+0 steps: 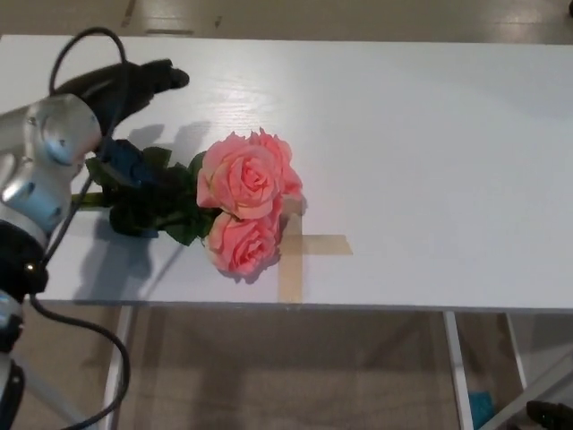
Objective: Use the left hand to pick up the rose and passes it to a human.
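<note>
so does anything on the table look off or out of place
Nothing is spilled or damaged. The rose lies flat on the white table, blooms partly over a tape cross near the front edge. The left hand hangs over the leafy stem with fingers apart, not holding it.

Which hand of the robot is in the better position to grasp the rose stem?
Left. The left hand hovers open right above the rose stem and leaves; the right hand is barely in view.

White table (430, 134), pink rose (242, 202) lying on it, tape cross (300, 255) beside
</note>
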Robot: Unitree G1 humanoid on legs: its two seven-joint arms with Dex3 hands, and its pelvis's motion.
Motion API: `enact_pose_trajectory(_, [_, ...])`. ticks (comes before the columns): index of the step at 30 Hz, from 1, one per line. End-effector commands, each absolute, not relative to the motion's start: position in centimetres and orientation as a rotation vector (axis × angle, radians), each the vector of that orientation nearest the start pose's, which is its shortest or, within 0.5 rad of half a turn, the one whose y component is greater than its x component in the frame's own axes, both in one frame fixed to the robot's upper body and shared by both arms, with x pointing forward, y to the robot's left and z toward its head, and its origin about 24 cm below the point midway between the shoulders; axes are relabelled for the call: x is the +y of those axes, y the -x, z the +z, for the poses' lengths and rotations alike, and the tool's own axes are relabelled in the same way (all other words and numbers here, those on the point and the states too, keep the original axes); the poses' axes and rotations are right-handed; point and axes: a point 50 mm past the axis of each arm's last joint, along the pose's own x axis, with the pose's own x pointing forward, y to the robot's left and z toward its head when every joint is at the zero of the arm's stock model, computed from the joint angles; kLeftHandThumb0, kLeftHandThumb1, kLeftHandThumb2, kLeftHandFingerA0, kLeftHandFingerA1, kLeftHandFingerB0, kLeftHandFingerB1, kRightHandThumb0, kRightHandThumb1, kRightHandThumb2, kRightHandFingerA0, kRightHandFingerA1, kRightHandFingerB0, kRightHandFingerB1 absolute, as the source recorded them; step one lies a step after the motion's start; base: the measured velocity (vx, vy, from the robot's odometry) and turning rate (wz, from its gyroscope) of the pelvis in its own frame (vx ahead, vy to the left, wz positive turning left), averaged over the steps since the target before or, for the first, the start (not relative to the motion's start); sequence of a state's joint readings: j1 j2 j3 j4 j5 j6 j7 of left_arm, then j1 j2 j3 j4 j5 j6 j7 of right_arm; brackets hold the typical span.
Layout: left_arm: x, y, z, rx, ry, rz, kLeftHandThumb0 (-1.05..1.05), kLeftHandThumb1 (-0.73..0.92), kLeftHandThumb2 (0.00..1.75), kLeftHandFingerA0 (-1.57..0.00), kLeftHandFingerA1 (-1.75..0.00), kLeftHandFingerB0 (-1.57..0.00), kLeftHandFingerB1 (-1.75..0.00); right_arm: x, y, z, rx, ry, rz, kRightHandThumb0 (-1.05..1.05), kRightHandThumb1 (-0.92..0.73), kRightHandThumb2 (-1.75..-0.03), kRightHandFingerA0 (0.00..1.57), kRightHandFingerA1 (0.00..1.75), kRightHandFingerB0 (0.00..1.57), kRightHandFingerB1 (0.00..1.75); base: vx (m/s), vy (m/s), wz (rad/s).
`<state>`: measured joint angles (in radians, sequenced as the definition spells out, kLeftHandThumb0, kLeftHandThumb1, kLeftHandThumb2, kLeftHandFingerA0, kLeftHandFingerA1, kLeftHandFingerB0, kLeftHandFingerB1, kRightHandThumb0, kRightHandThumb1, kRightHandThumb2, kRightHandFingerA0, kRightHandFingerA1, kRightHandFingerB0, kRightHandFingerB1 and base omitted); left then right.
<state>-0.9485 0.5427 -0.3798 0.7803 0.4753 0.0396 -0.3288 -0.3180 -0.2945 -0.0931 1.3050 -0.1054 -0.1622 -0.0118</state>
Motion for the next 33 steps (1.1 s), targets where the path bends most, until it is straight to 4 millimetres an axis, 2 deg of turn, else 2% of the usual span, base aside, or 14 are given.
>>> enact_pose_trajectory(1, [19.0,-40.0,15.4,0.134,-1.263,-0.289,-0.60,0.39,0.68,-0.10,-0.36,-0.06,-0.31,-26.2,-20.8,-10.8,0.832,0.298,-0.160,-0.54,-0.63,-0.95,0.51,0.57,0.28,0.47,0.00,0.000,0.00])
enact_pose_trajectory(9, [18.2,-39.5,13.8,0.162,-1.280,-0.333,-0.59,0.39,0.66,-0.10,-0.35,-0.07,-0.30,-26.3,-20.8,-10.7,0.831,0.294,-0.157,-0.55,-0.64,-0.94,0.51,0.57,0.28,0.47,0.00,0.000,0.00])
enact_pose_trajectory(10, [18.2,-39.5,13.5,0.169,-1.284,-0.342,-0.58,0.39,0.67,-0.11,-0.36,-0.06,-0.30,-26.3,-20.8,-10.7,0.831,0.294,-0.157,-0.51,-0.77,-0.64,0.60,0.44,0.36,0.32,0.00,0.000,0.00])
enact_pose_trajectory(11, [18.1,-39.4,13.2,0.175,-1.285,-0.350,-0.30,0.21,0.81,0.00,-0.48,0.00,-0.49,-26.3,-20.8,-10.7,0.831,0.293,-0.159,-0.51,-0.77,-0.63,0.60,0.44,0.36,0.32,0.00,0.000,0.00])
enact_pose_trajectory(16, [18.0,-39.1,12.0,0.193,-1.271,-0.372,-0.29,0.22,0.81,0.00,-0.47,-0.01,-0.49,-26.2,-20.8,-10.8,0.833,0.300,-0.155,-0.51,-0.77,-0.64,0.60,0.44,0.36,0.32,0.00,0.000,0.00])
enact_pose_trajectory(17, [17.7,-39.0,11.5,0.202,-1.276,-0.382,-0.56,0.37,0.68,-0.20,-0.40,-0.06,-0.28,-26.2,-20.9,-10.7,0.833,0.302,-0.157,-0.55,-0.64,-0.94,0.51,0.57,0.28,0.47,0.00,0.000,0.00])
enact_pose_trajectory(20, [17.5,-38.9,10.9,0.216,-1.282,-0.394,-0.59,0.39,0.67,-0.24,-0.40,-0.08,-0.29,-26.2,-21.0,-10.7,0.828,0.301,-0.154,-0.55,-0.64,-0.94,0.51,0.57,0.28,0.47,0.00,0.000,0.00])
enact_pose_trajectory(25, [17.1,-38.8,9.7,0.259,-1.283,-0.434,-0.56,0.40,0.67,-0.29,-0.41,-0.12,-0.35,-26.1,-21.2,-10.6,0.820,0.296,-0.154,-0.55,-0.64,-0.94,0.51,0.57,0.29,0.47,0.00,0.000,0.00])
enact_pose_trajectory(26, [17.0,-38.8,9.6,0.266,-1.304,-0.444,-0.54,0.41,0.68,-0.34,-0.43,-0.19,-0.37,-26.1,-21.3,-10.5,0.816,0.294,-0.153,-0.52,-0.77,-0.63,0.60,0.44,0.36,0.32,0.00,0.000,0.00])
enact_pose_trajectory(28, [16.9,-38.8,9.5,0.266,-1.332,-0.454,-0.45,0.50,0.55,-0.53,-0.39,-0.28,-0.31,-26.1,-21.4,-10.4,0.812,0.292,-0.153,-0.52,-0.77,-0.63,0.60,0.44,0.36,0.32,0.00,0.000,0.00])
enact_pose_trajectory(29, [16.9,-38.9,9.5,0.262,-1.355,-0.459,-0.42,0.52,0.56,-0.62,-0.44,-0.30,-0.31,-26.1,-21.6,-10.3,0.809,0.295,-0.152,-0.55,-0.63,-0.94,0.51,0.57,0.29,0.47,0.00,0.000,0.00])
enact_pose_trajectory(30, [16.8,-38.8,9.3,0.256,-1.369,-0.458,-0.45,0.45,0.73,-0.66,-0.75,-0.30,-0.42,-26.1,-21.7,-10.3,0.807,0.298,-0.151,-0.55,-0.64,-0.94,0.51,0.57,0.29,0.47,0.00,0.000,0.00])
enact_pose_trajectory(31, [16.7,-38.8,9.2,0.244,-1.383,-0.451,-0.34,0.59,0.59,-0.66,-0.95,-0.41,-0.34,-26.1,-21.8,-10.2,0.804,0.300,-0.150,-0.56,-0.64,-0.94,0.51,0.57,0.29,0.47,0.00,0.000,0.00])
enact_pose_trajectory(33, [16.5,-38.7,9.0,0.223,-1.404,-0.438,-0.29,0.64,0.59,-0.63,-1.13,-0.49,-0.36,-26.1,-21.9,-10.1,0.801,0.302,-0.149,-0.56,-0.64,-0.94,0.51,0.57,0.29,0.47,0.00,0.000,0.00])
